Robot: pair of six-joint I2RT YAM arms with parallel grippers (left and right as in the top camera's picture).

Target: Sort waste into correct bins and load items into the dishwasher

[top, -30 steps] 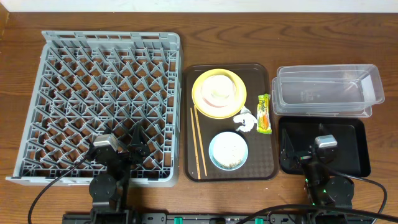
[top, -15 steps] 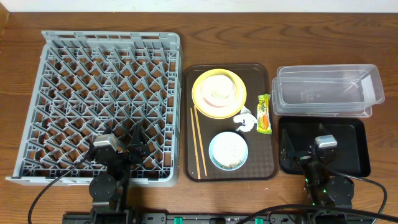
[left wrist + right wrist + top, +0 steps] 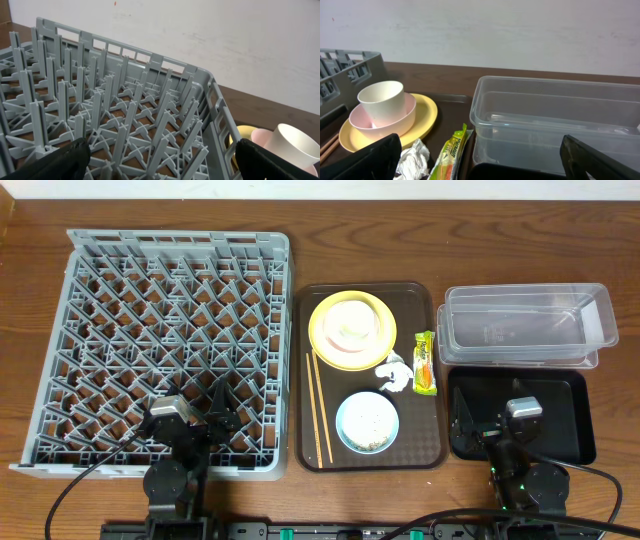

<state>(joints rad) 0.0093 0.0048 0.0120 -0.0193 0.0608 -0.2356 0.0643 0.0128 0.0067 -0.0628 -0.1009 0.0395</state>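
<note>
Both arms sit low at the near edge of the bench (image 3: 320,495). The left hand (image 3: 157,162) hangs over the front rows of the grey dish rack (image 3: 180,238), fingers spread wide, nothing between them, only pegs beneath. Over on the other side, the right hand (image 3: 480,165) hovers above the near left part of the black tray (image 3: 572,420). Its fingers are also set wide apart, with nothing held.

Now the middle: the brown serving tray (image 3: 304,370) lies between the rack and the bins, and everything to be sorted is on it. At its far end is the yellow plate (image 3: 320,330), carrying a pink bowl (image 3: 382,121) with the cream cup (image 3: 381,99) standing upright inside. At the near end is the light blue bowl (image 3: 341,420). There looks to be a scatter of rice-like crumbs (image 3: 372,443) in its near side, though from overhead that is hard to make out. Along the tray's left side run the chopsticks (image 3: 318,410), lying side by side. To the right, between the plate and the blue bowl, sits the crumpled tissue (image 3: 396,374). Just beside it, by the tray's right edge, lies the yellow-green wrapper (image 3: 425,363).

Off to the right, the clear tub (image 3: 600,320) stands at the far side. The black tray lies just in front of it, touching or very nearly so.
</note>
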